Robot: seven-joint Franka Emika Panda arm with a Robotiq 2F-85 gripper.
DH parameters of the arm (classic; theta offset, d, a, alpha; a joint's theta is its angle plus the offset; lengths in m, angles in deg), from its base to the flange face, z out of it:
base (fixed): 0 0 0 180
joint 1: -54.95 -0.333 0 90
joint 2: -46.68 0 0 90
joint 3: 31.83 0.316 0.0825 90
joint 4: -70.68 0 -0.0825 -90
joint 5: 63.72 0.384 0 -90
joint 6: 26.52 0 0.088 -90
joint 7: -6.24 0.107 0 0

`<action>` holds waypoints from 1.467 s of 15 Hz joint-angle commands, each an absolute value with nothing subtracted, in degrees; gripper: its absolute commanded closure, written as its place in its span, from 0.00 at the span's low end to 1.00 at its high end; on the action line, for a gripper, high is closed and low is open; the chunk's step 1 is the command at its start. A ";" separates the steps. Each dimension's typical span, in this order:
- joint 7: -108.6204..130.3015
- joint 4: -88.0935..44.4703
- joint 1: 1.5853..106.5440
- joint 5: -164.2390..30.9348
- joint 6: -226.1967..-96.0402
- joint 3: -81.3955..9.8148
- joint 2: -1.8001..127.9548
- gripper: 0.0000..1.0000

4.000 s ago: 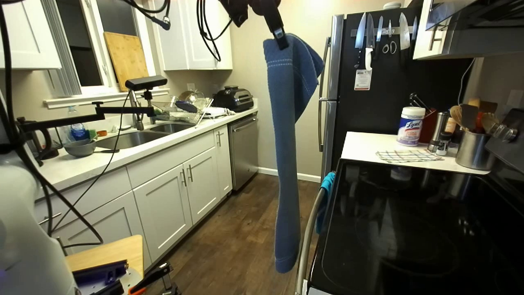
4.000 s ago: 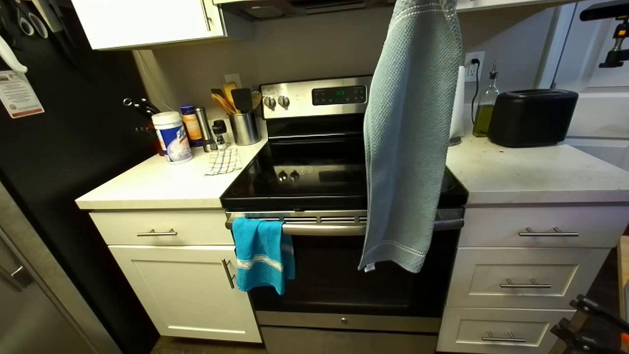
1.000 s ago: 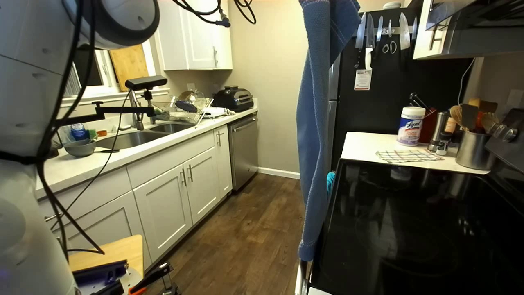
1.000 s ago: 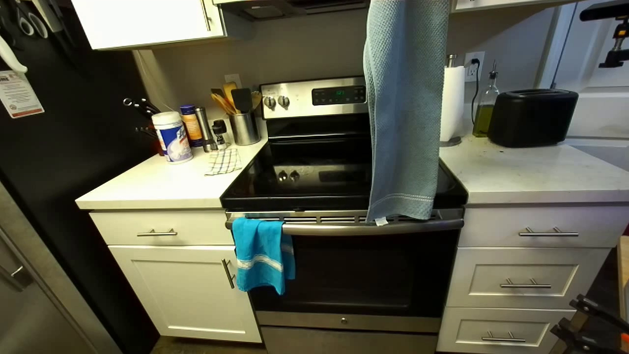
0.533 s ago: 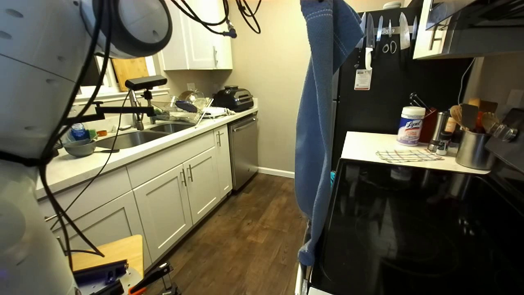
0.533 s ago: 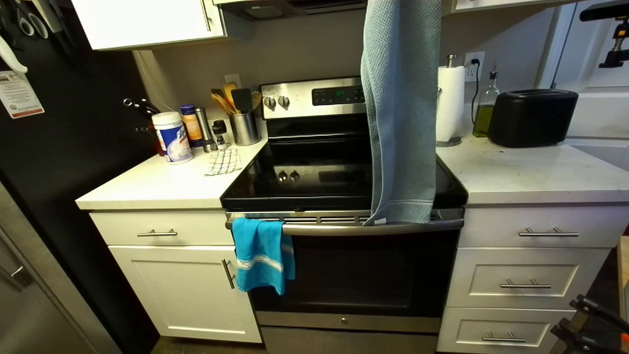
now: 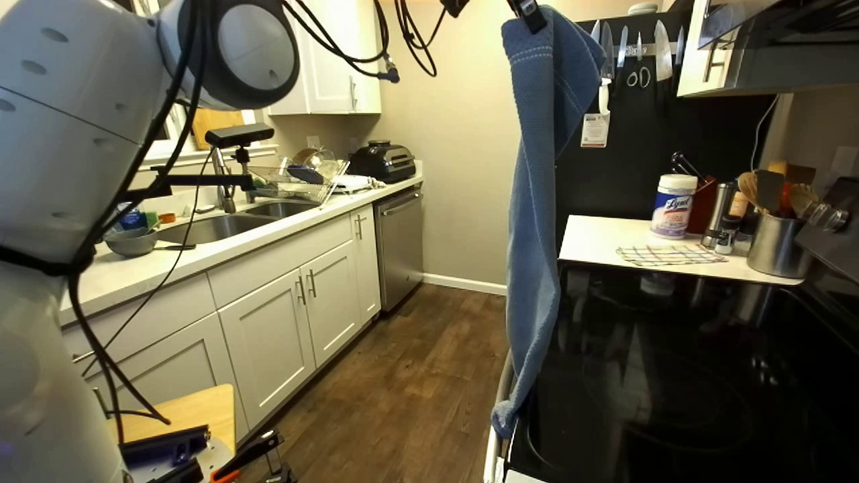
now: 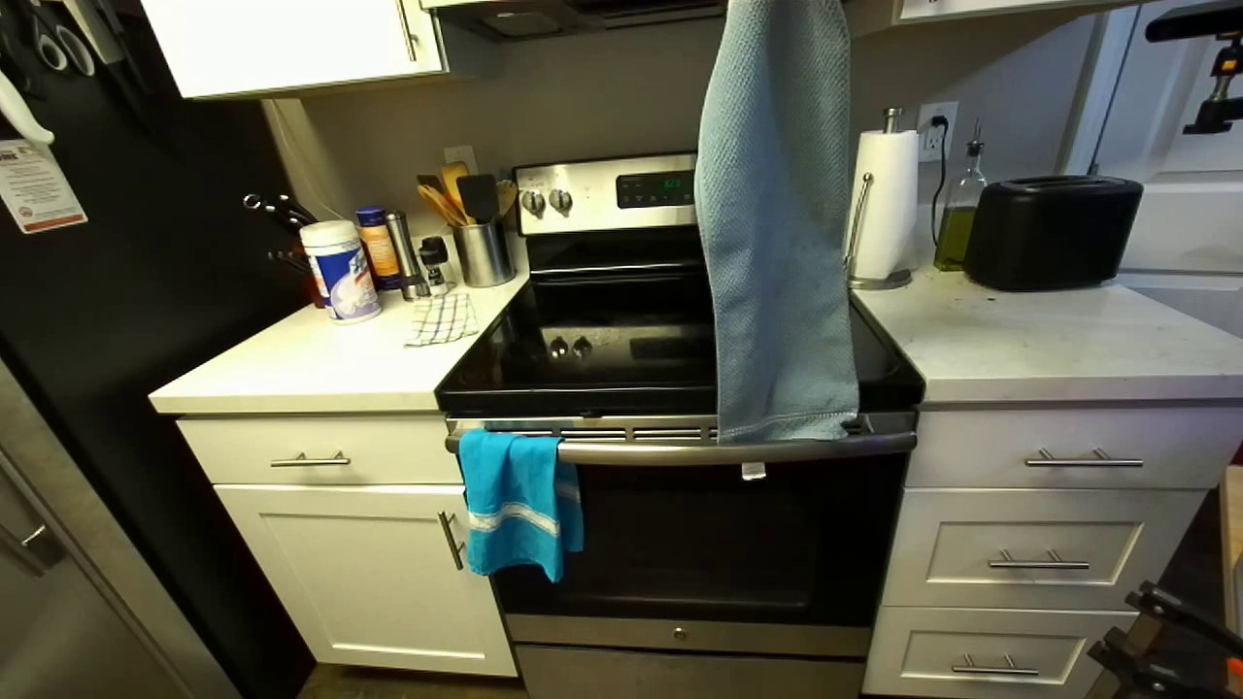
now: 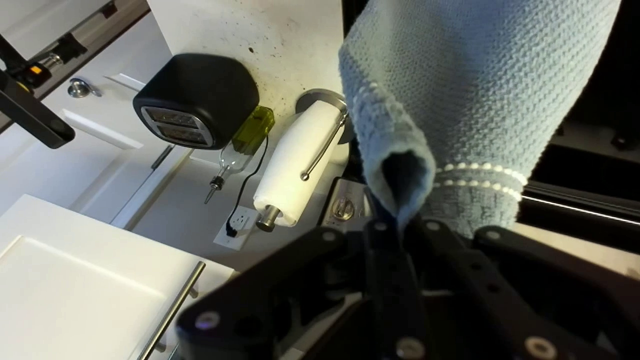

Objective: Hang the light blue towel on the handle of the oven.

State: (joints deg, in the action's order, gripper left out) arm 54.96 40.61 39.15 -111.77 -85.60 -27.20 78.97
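The light blue towel [image 7: 533, 201] hangs lengthwise from my gripper [image 7: 533, 17]; it looks darker in an exterior view [image 8: 777, 233]. In the wrist view the black fingers [image 9: 402, 227] are shut on a folded edge of the towel [image 9: 480, 90]. The towel's lower end is curled at the oven handle [image 7: 493, 453]. In an exterior view its hem meets the top of the handle bar [image 8: 660, 453], and its white tag [image 8: 754, 471] shows just below the bar. Whether the hem lies behind the bar is hard to tell. The gripper is out of that view.
A turquoise towel [image 8: 515, 505] hangs on the handle's left end. The black stovetop [image 7: 658, 376] lies beside the hanging towel. A paper towel roll [image 8: 886, 204], an oil bottle [image 8: 958, 218] and a toaster [image 8: 1054, 233] stand on the counter. A range hood [image 7: 792, 47] overhangs the stove.
Over four seconds the towel has moved to the oven. During the last second my gripper has come into view, the towel's lower end has curled, and its tag has dropped below the bar.
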 commanded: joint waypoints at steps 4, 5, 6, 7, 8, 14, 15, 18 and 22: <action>50.65 49.79 36.82 -104.92 -81.13 -35.14 85.20 0.99; 50.59 50.76 36.58 -104.03 -80.70 -36.07 86.02 0.99; 50.68 51.64 36.31 -103.36 -80.43 -36.96 86.92 0.99; 50.69 52.50 36.12 -102.56 -80.28 -37.76 87.79 0.99; 53.62 45.92 36.77 -103.06 -82.44 -35.12 84.34 0.99; 53.42 45.92 36.27 -102.52 -83.35 -35.30 86.43 0.99; 50.65 52.92 35.38 -101.35 -81.38 -38.62 90.88 0.99; 53.16 45.87 35.91 -102.28 -83.89 -35.74 87.99 0.99; 51.69 49.09 35.14 -98.86 -84.09 -40.01 91.79 0.99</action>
